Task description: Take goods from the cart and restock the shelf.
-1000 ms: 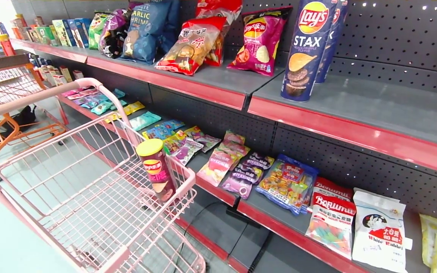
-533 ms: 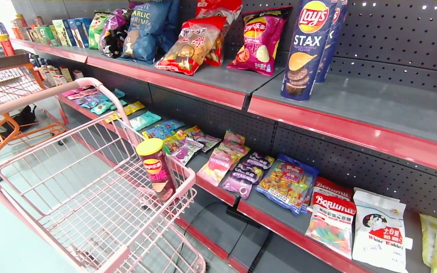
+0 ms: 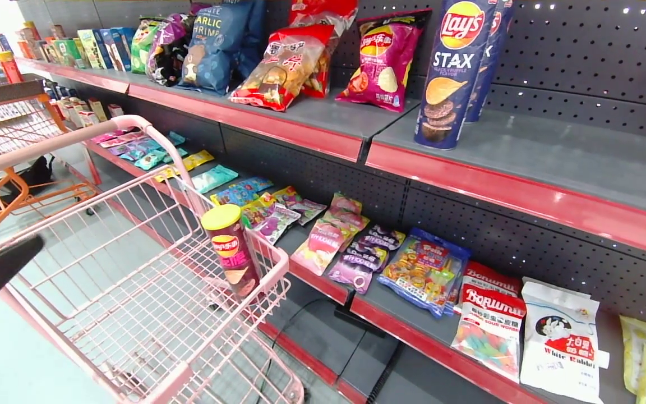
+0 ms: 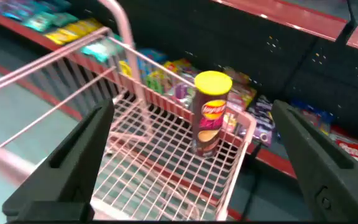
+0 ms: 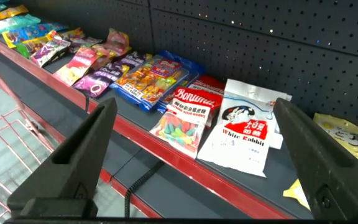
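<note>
The chip can (image 4: pixel 210 112) stands upright in the far corner of the pink cart (image 4: pixel 48 61), against the wire wall on the shelf side. In the left wrist view it lies ahead of the left gripper (image 4: pixel 192 109), framed between the two dark fingers (image 4: pixel 73 162) but well apart from both. Those fingers are spread wide and hold nothing. The right gripper (image 5: pixel 194 106) gapes just as wide, also holding nothing, above the lower shelf (image 5: pixel 278 183) near the candy bags (image 5: pixel 185 118). Against half a second ago, a dark fingertip (image 3: pixel 0 269) has come into the head view at its left edge, over the cart's near rim; can and cart sit as before. The picture edge cuts that finger off, and cart wires partly screen the can's base.
</note>
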